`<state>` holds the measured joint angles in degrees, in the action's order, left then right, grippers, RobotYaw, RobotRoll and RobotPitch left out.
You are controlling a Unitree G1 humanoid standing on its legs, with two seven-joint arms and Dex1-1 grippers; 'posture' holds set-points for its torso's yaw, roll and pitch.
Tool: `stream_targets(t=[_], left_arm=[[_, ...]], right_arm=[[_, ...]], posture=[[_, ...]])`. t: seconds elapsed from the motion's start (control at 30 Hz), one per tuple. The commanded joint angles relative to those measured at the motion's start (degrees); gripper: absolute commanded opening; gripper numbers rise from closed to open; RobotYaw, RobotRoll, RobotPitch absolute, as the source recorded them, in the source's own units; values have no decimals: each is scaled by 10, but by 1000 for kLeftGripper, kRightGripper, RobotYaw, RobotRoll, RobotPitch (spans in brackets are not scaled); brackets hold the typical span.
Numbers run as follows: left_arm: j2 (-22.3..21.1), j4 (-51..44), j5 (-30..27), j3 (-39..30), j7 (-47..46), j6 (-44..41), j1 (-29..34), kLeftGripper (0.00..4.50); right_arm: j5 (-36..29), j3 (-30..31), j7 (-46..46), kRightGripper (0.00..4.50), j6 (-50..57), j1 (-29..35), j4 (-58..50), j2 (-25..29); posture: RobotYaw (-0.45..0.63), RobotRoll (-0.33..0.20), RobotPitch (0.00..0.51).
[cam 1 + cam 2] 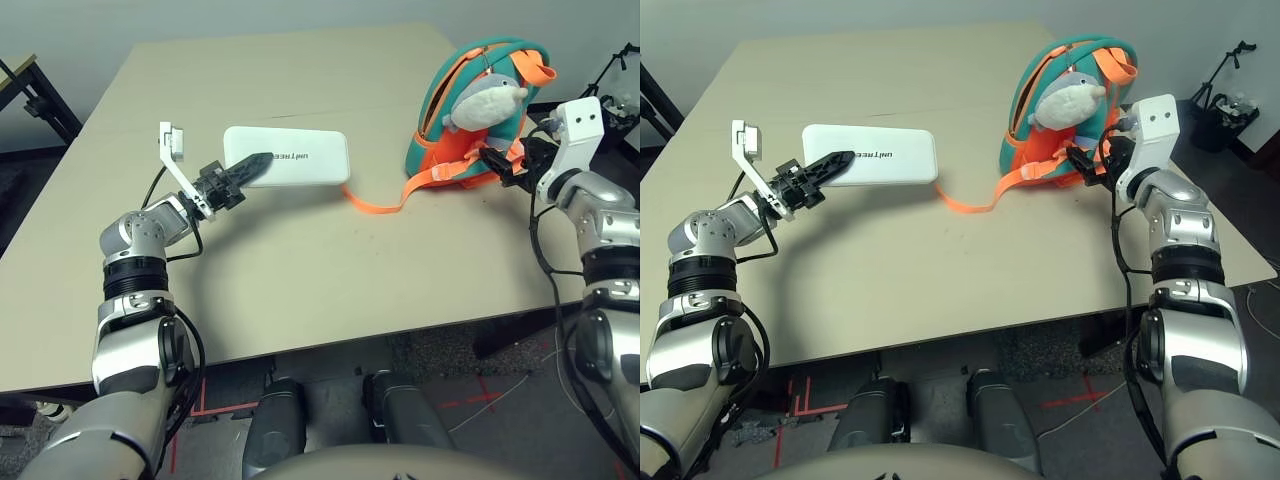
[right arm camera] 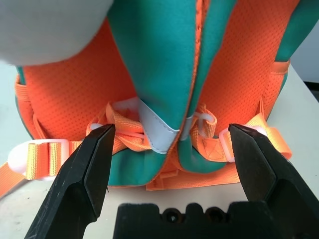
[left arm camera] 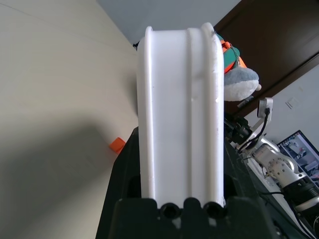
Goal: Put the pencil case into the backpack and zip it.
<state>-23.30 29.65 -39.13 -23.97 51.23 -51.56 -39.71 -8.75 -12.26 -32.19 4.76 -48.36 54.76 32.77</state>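
Beige table [image 1: 300,270] carries all. Left end effector [image 1: 252,166] clamps pencil case [image 1: 300,158] by its end, near backpack [image 1: 450,130]. Right end effector [image 2: 169,149] wide at backpack base; best steady bag, then slide case into opening.

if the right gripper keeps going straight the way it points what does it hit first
Most likely the backpack's lower back, where the orange straps gather: the open right gripper faces it directly, though the remaining gap is unclear.

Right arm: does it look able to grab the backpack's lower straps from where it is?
Probably yes. The right gripper stands open facing the backpack, with its lower straps just ahead between the fingers and nothing in between. The plush toy hangs above.
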Motion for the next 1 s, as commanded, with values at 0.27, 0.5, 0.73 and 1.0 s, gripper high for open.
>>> stream_targets(t=[0.27, 0.5, 0.73, 1.0], left_arm=[[5, -57, -48, -15, -32, -15, 22, 1331], [7, -67, -62, -12, -43, -16, 33, 1331], [6, -68, -72, -12, -51, -17, 32, 1331], [-20, -31, -64, -15, -48, 4, 2, 1331]], right_arm=[[4, 0, 7, 3568, -60, -60, 107, -15], [2, -1, 3, 830, -67, -69, 115, -19], [-21, -13, -17, 101, -62, -68, 86, -29], [-64, -7, -77, 101, -14, -10, -89, -53]], posture=[[-61, 0, 32], [-60, 0, 34], [-67, 0, 41], [-80, 0, 46]])
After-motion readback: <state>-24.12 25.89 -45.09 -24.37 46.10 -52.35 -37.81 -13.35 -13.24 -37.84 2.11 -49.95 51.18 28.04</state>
